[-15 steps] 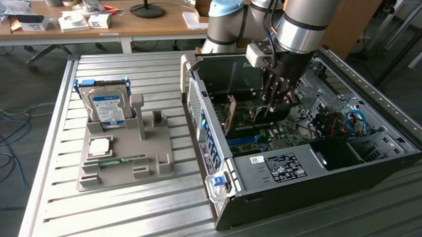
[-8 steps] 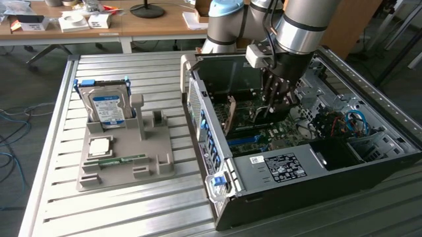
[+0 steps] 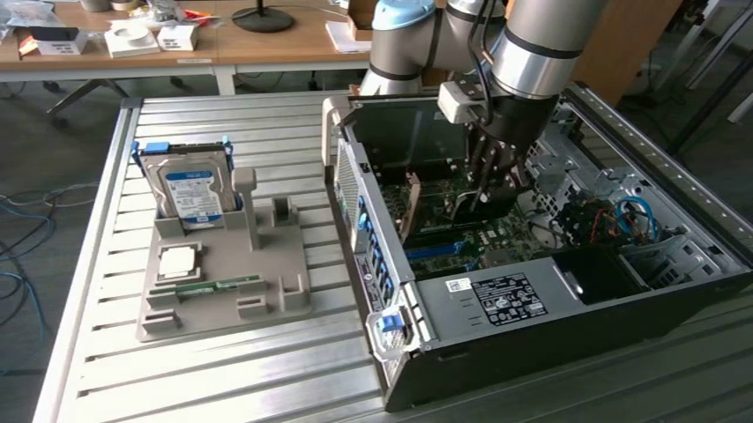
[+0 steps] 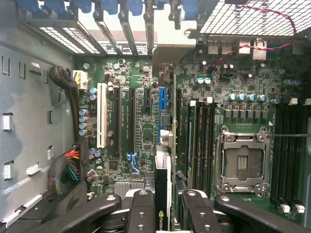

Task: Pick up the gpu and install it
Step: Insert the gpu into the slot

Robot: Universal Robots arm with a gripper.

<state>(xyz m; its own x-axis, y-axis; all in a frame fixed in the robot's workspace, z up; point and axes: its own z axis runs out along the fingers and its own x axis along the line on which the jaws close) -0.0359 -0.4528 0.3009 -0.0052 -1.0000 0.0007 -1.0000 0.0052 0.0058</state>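
While the gpu [image 4: 163,191] is clamped edge-on by the pincer [image 4: 166,213], it is held inside the open computer case [image 3: 530,352], just above the motherboard [image 4: 243,102]; the pickup is judged done; seating in a slot is left.

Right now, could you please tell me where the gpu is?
In the wrist view the gpu is held edge-on in the gripper, just above the motherboard, inside the open computer case on the exterior view's right.
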